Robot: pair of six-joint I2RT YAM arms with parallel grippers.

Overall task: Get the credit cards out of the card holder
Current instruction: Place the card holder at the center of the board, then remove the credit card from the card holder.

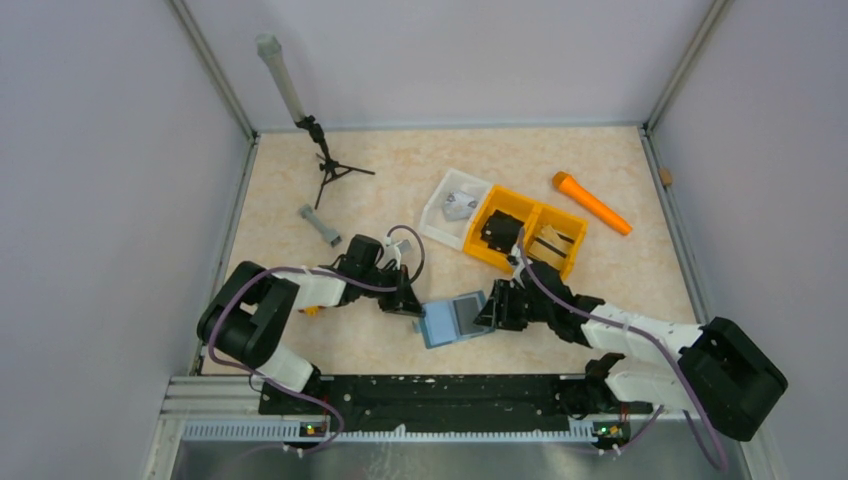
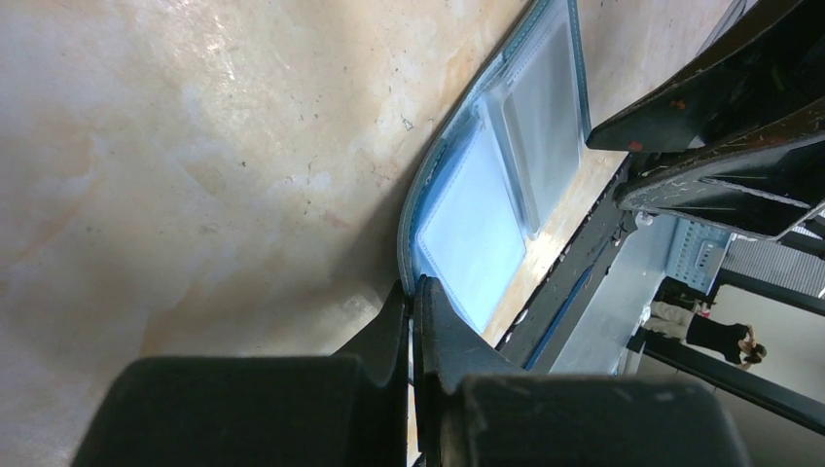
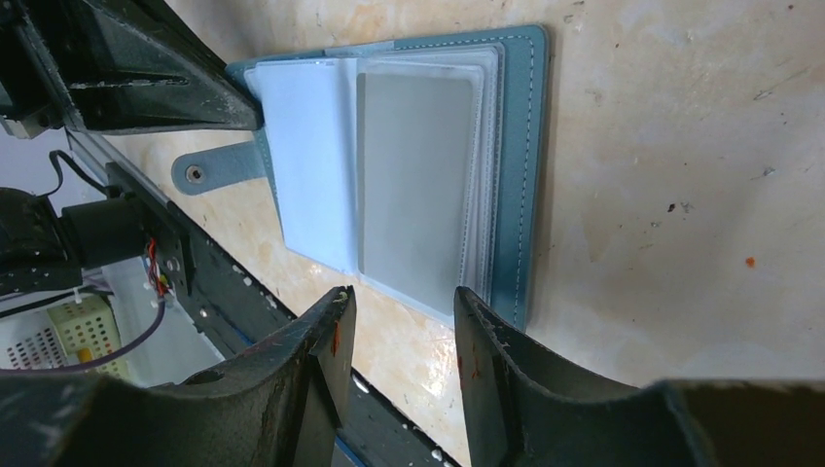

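The teal-blue card holder [image 1: 455, 320] lies open on the table near the front edge. Its inside shows a light blue sleeve [image 3: 306, 165] and a grey card [image 3: 413, 175] in clear pockets, and a snap strap [image 3: 209, 173] sticks out on one side. My left gripper [image 1: 412, 305] is shut on the holder's left edge; its tips [image 2: 416, 292] pinch the teal rim [image 2: 409, 233]. My right gripper [image 1: 490, 312] is open and empty, its jaws [image 3: 404, 306] just short of the holder's right side [image 3: 520, 165], near the grey card's edge.
A yellow divided bin [image 1: 548, 225] holding a black object stands behind the right arm, with a white tray [image 1: 440, 205] beside it. An orange cylinder [image 1: 590, 203] lies at the far right. A small tripod [image 1: 325, 165] and a grey bar [image 1: 320, 225] are at the far left.
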